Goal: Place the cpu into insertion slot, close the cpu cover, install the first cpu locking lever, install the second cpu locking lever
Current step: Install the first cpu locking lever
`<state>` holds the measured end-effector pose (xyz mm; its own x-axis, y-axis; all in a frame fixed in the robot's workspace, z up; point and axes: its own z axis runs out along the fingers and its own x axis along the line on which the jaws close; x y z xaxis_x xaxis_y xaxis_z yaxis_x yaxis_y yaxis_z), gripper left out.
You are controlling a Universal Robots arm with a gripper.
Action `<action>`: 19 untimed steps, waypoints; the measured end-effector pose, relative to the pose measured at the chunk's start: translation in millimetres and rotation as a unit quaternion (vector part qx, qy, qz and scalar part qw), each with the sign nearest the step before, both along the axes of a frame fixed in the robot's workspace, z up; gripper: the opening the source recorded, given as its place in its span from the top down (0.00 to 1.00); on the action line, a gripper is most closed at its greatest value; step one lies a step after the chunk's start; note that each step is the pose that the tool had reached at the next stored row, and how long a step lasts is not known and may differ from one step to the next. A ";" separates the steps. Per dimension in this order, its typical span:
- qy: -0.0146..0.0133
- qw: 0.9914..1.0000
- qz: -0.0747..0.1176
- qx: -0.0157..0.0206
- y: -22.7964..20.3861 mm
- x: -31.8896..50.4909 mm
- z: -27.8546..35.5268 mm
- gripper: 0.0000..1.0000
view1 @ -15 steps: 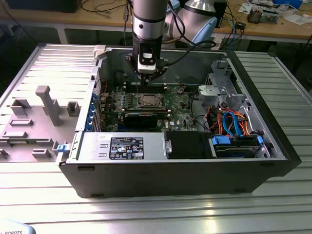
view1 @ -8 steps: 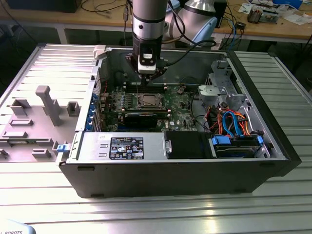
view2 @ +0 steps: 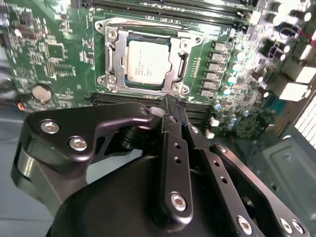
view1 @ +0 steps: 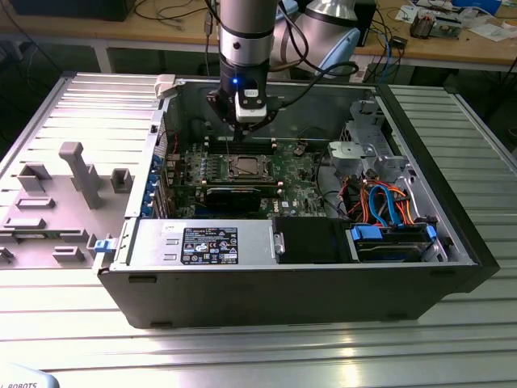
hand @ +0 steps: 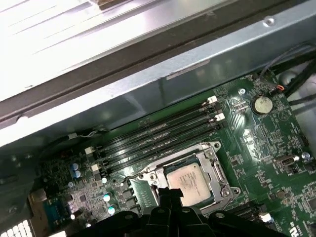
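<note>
The cpu (view2: 148,61), a square chip with a silver-grey top, lies flat in the insertion slot (view2: 143,23) on the green board. The silver cpu cover (view2: 114,59) lies down around the chip like a frame. A thin metal lever (view2: 183,64) runs along one side of the frame. My gripper (view2: 170,103) hovers just off the socket's edge, over the black memory slots, fingers shut together on nothing. The first wrist view has the cpu (hand: 190,180) right beyond the gripper (hand: 170,193). In the exterior view the gripper (view1: 240,133) hangs inside the open case above the slot (view1: 242,167).
Long black memory slots (hand: 158,131) lie beside the socket, close under the case wall (hand: 148,84). A coin battery (hand: 262,104) sits on the board. Orange and blue cables (view1: 388,202) fill the case's exterior-view right. A grey fixture plate (view1: 56,194) lies outside on the left.
</note>
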<state>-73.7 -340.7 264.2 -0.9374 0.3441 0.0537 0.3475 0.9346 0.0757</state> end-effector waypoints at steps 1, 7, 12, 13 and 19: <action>0.000 1.000 0.011 0.000 0.0 0.0 -0.1 0.89; -0.005 1.000 0.025 0.001 0.0 -2.8 -0.2 0.89; -0.035 0.999 0.026 0.000 0.0 -6.6 -0.2 0.89; -0.037 0.999 0.032 0.001 0.0 -6.5 -0.2 0.89; -0.046 0.998 0.047 0.001 0.0 -6.7 -0.3 0.89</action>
